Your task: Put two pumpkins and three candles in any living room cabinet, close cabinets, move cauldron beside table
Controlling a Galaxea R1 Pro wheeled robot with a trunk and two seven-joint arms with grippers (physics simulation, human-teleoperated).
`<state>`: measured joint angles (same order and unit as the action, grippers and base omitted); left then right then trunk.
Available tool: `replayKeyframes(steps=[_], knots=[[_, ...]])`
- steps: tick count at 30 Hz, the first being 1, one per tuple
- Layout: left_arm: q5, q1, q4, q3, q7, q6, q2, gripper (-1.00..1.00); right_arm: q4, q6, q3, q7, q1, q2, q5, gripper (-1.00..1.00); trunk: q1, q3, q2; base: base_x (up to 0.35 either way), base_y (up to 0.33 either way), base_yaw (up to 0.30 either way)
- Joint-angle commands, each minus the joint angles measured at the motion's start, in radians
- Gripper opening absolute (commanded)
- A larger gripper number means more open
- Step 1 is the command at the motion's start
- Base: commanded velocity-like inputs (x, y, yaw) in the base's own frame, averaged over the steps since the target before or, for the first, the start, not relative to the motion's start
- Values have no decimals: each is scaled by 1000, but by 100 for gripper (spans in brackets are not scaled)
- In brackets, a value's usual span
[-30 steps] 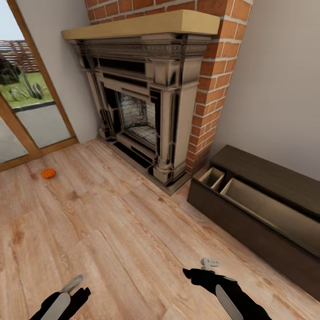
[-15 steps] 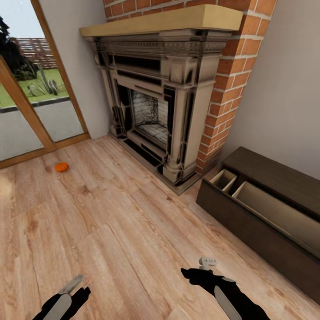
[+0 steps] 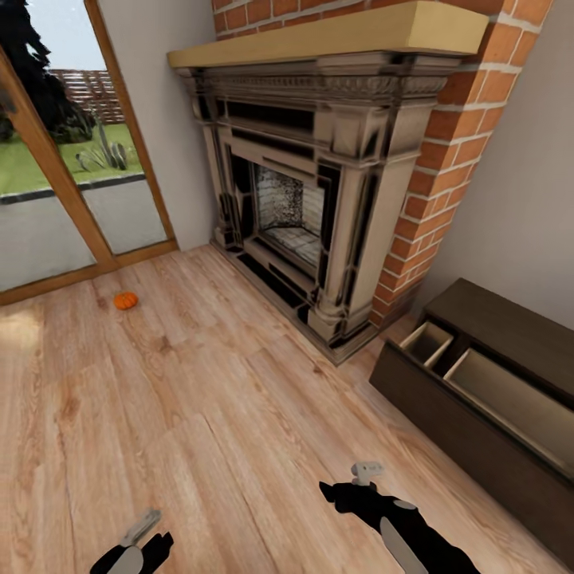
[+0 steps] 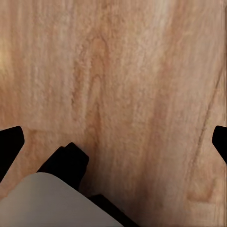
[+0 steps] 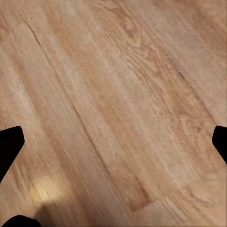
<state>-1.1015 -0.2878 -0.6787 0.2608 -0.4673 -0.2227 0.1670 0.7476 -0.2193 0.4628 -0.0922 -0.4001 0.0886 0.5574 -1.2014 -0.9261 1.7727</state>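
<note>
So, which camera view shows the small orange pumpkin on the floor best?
The head view shows it best: the pumpkin lies on the wooden floor near the glass door, left of the fireplace. Both wrist views look down at floor planks, so they give no help with it.

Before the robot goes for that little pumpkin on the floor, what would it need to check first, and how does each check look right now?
1. Pumpkin in sight on the wooden floor: ok.
2. Floor path toward it free: ok.
3. Left gripper open, holding nothing: ok.
4. Right gripper open, holding nothing: ok.
5. Cabinet drawer open to receive it: ok.
6. Pumpkin within arm's reach: not ok, it lies far off near the glass door.
</note>
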Motion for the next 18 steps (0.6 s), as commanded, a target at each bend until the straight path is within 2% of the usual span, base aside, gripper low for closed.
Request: replayKeyframes(steps=[1,8,18], knots=[[-5,-1,-1,11,-5,1,0,100,1,-3,2,1,0,2,6,100,-1,0,0,289,113,249],[-5,-1,-1,19,1,5,-3,100,-2,1,3,9,0,1,8,100,-1,3,0,179,189,261],[-5,-1,-1,20,1,5,-4,100,-5,18,4,11,0,0,10,100,-1,6,0,79,24,269]])
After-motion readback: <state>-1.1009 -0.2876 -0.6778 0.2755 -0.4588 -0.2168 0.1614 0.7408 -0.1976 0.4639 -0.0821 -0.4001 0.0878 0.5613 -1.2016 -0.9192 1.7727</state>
